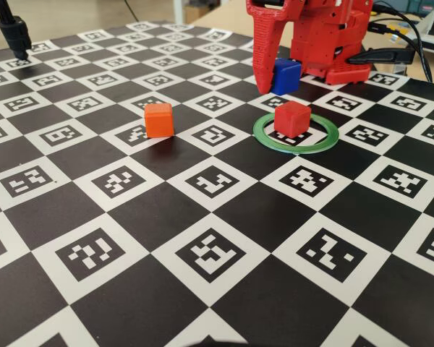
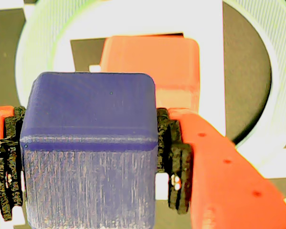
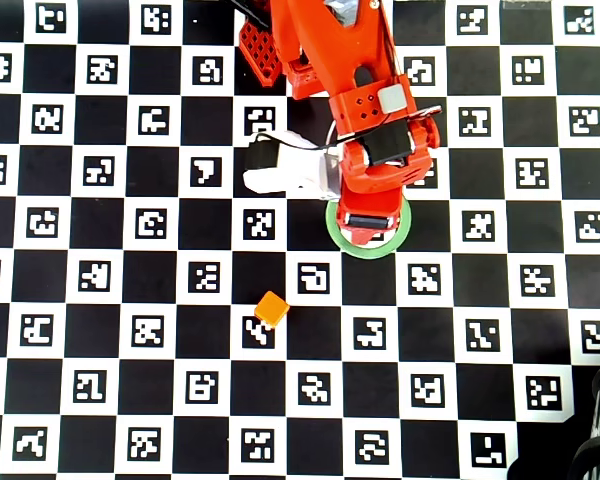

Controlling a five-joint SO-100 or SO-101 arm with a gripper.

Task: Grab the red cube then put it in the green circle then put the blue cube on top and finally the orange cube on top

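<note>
- Blue cube (image 2: pixel 88 152) sits clamped between the gripper (image 1: pixel 275 81) fingers, raised above the board (image 1: pixel 202 289).
- Red cube (image 1: pixel 292 118) rests inside the green circle (image 1: pixel 264 134).
- Orange cube (image 1: pixel 159 119) stands well apart.
- Board markers carry no readable writing, apparently.

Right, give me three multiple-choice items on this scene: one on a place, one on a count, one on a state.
1. Where is the red cube?
A. inside the green circle
B. beside the orange cube
C. off the board

2. How many cubes show in the fixed view?
A. two
B. three
C. four

3. What holds the blue cube?
A. nothing, it lies on the board
B. the gripper, shut on it
C. it rests on the red cube

Answers: 1 A, the ring surrounds it. 2 B, red, orange and blue. 3 B, in the wrist view the fingers press both its sides.
</note>
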